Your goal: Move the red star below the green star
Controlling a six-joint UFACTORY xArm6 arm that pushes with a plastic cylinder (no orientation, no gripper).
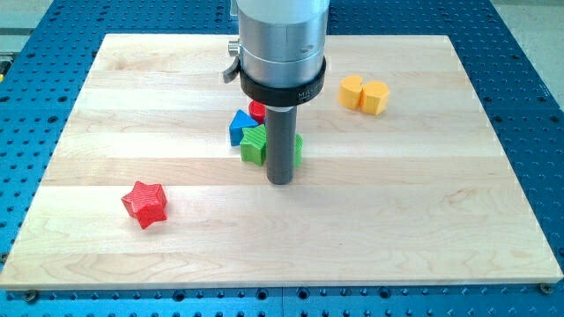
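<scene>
The red star [144, 203] lies on the wooden board [397, 202] at the view's lower left. The green star [256, 145] sits near the board's middle, partly hidden behind my rod. My tip [280, 181] rests on the board just right of and below the green star, far to the right of the red star. A blue block [238, 125] touches the green star's upper left. A small red block [256, 110] shows just above them, mostly hidden by the arm.
A yellow block [364, 93], which may be two yellow pieces side by side, lies at the view's upper right. The arm's grey cylinder [282, 44] rises above the cluster. A blue perforated table [35, 114] surrounds the board.
</scene>
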